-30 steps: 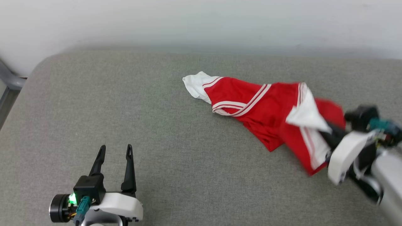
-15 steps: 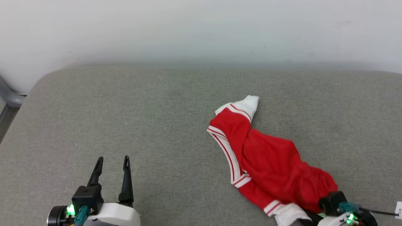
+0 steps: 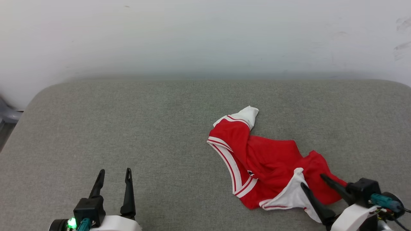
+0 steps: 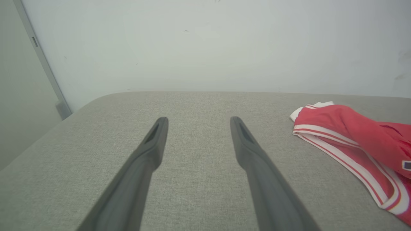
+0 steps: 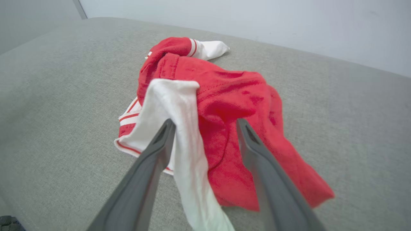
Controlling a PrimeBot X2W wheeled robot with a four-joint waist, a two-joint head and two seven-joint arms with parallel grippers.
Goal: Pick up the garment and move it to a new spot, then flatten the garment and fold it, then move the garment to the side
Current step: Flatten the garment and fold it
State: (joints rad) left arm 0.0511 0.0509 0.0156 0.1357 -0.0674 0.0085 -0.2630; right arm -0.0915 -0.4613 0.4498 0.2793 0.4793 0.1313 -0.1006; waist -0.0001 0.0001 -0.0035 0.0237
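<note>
Now that the right gripper (image 3: 312,180) has let go, jaws spread wide with a white sleeve (image 5: 179,106) loose between them, the garment (image 3: 269,160) lies crumpled on the grey cushion (image 3: 128,128) at its right front, so flattening looks next, the left gripper (image 3: 115,171) open and well apart

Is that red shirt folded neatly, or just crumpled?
Crumpled, not folded. The shirt lies bunched and wrinkled on the grey surface, with one white sleeve flopped across the red cloth.
</note>
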